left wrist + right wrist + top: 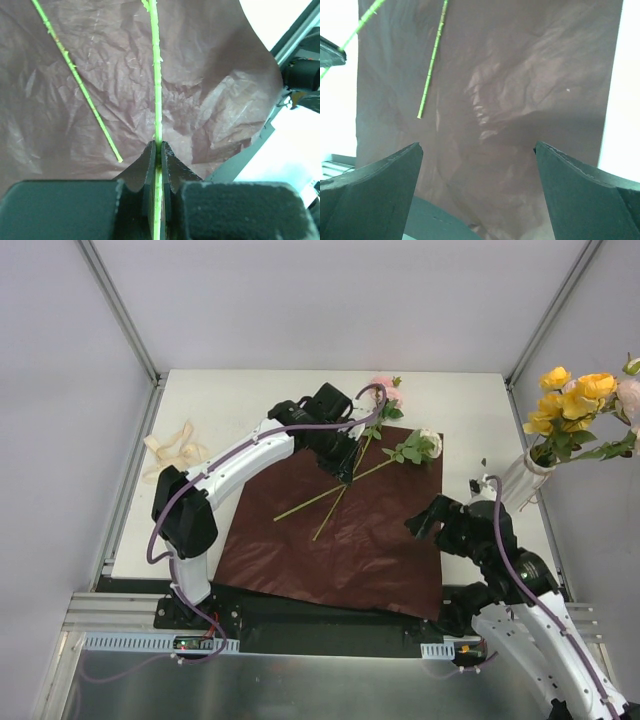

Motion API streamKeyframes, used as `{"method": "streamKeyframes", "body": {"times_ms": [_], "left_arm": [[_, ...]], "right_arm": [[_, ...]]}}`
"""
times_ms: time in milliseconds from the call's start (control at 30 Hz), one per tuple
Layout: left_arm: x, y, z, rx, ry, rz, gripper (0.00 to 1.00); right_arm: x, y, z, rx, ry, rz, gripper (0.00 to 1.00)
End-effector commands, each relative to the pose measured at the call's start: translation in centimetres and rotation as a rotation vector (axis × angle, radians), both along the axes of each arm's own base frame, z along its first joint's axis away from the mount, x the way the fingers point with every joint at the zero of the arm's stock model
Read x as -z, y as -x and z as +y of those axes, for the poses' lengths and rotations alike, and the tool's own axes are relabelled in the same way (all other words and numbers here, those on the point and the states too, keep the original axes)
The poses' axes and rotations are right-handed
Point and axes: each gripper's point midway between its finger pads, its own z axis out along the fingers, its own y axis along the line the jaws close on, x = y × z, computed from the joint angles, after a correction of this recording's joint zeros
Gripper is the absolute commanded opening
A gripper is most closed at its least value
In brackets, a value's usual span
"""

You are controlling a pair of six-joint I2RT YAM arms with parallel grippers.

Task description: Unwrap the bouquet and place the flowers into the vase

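Where left hand (158,145) clamps stem (155,75), upper end cut off.

held stem (156,90): runs off the top edge of the left wrist view, bloom outside it; lower part visible between the fingers.
second stem (82,90): cut off at that view's top left corner.
vase (522,478): neck buried under leaves, foot partly behind the right arm (500,540).
yellow blooms (570,400): the cluster beside them is cropped by the overhead view's right edge.
left end effector (347,472): from above, the fingertips are too dark to separate.
paper (520,100): its edges are cropped in both wrist views.
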Motion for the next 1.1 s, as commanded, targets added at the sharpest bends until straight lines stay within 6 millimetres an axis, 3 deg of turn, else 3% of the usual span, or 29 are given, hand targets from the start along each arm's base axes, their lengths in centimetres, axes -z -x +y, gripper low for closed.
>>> {"method": "streamKeyframes", "body": {"times_ms": [0, 167, 367, 567, 667, 833, 900, 1067], "left_arm": [[-3.4, 1.4, -1.0, 0.063, 0.148, -0.029, 0.0], [-1.1, 2.2, -0.7, 0.055, 0.162, -0.001, 0.0], [-1.0, 3.0, -0.8, 0.059, 0.18, 0.044, 0.0], [-0.3, 3.5, -1.1, 0.057, 0.179, 0.096, 0.0], [-0.3, 3.5, -1.1, 0.054, 0.179, 0.101, 0.0], [-0.5, 3.5, -0.9, 0.05, 0.179, 0.09, 0.0], [-0.5, 3.5, -0.9, 0.048, 0.178, 0.087, 0.0], [-0.4, 3.5, -0.9, 0.048, 0.176, 0.089, 0.0]], "right_arm": [[-3.6, -2.3, 2.8, -0.009, -0.15, -0.054, 0.97], [-4.3, -4.3, 5.1, 0.04, -0.314, -0.023, 0.95], [-3.6, -7.2, 6.2, 0.194, -0.442, 0.066, 0.9], [-3.6, -10.4, 5.5, 0.353, -0.453, 0.059, 0.79], [-2.5, -11.6, 5.5, 0.396, -0.412, 0.098, 0.75], [-1.8, -13.4, 5.7, 0.427, -0.411, 0.139, 0.66], [-1.3, -14.1, 5.6, 0.435, -0.412, 0.164, 0.57], [-0.6, -15.8, 5.7, 0.442, -0.437, 0.187, 0.53]]}}
